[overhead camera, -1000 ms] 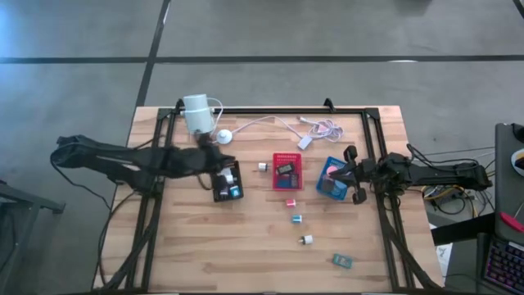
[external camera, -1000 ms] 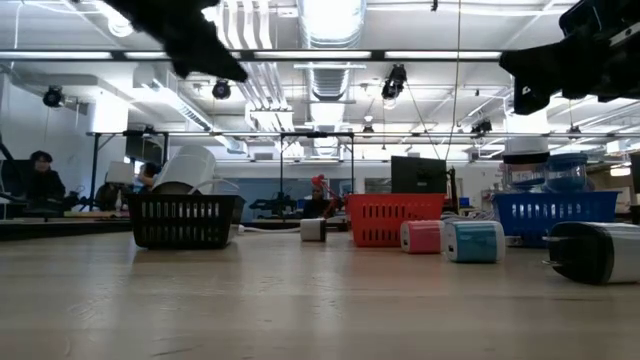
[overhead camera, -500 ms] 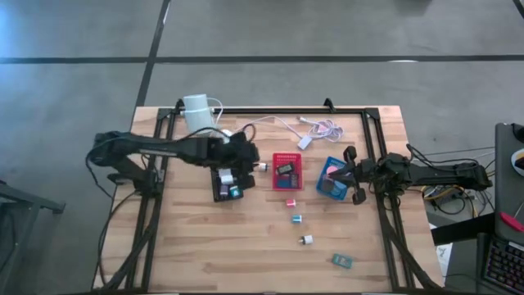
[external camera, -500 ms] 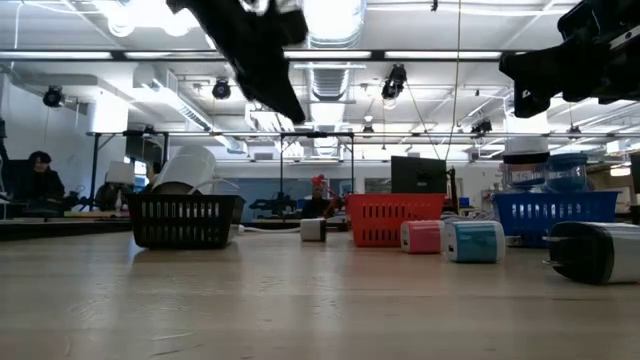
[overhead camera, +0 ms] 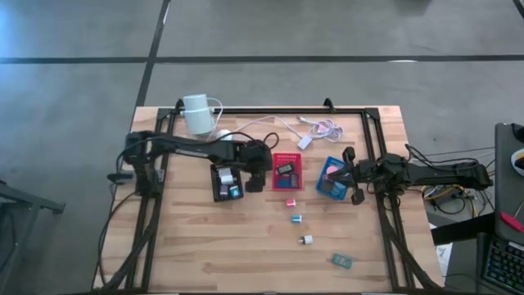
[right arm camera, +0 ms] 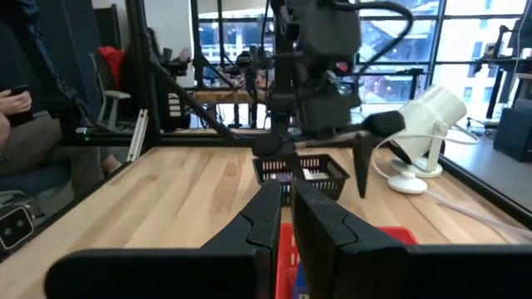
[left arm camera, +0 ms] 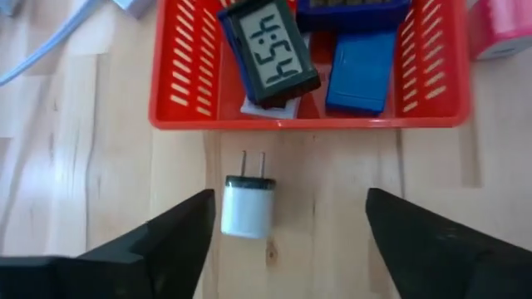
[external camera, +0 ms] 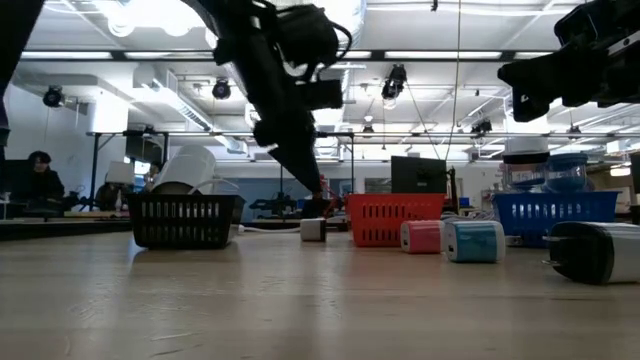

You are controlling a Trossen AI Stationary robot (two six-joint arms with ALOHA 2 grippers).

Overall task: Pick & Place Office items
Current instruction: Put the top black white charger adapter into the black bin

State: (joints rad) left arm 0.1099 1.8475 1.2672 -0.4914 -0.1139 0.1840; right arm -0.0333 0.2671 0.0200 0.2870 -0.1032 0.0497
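Note:
A small white plug block (left arm camera: 248, 205) lies flat on the wood just left of the red tray (left arm camera: 179, 116), its two prongs pointing at the tray. My left gripper (left arm camera: 287, 241) hangs open over it, slanting down. One finger (left arm camera: 179, 241) stands close beside the block and the other (left arm camera: 424, 241) is well off to its other side; neither touches it. In the low view the block (external camera: 313, 229) sits below the left gripper (external camera: 312, 195). My right gripper (overhead camera: 354, 176) is shut and level, by the blue tray (overhead camera: 331, 179).
The red tray holds a small display clock (left arm camera: 268, 51) and blue blocks (left arm camera: 359, 71). The black tray (overhead camera: 227, 182) sits left of my left gripper. Pink (overhead camera: 290, 201), blue (overhead camera: 296, 219) and white (overhead camera: 305, 240) blocks and a teal piece (overhead camera: 342, 260) lie nearer. A white cylinder device (overhead camera: 196, 113) with a cable (overhead camera: 303, 127) stands at the far edge.
My left gripper has swung from beside the black tray toward the table's right, past that tray, to the gap left of the red tray. It has come down and tipped steeper, and its fingers now stand wide apart. Nothing on the table has moved.

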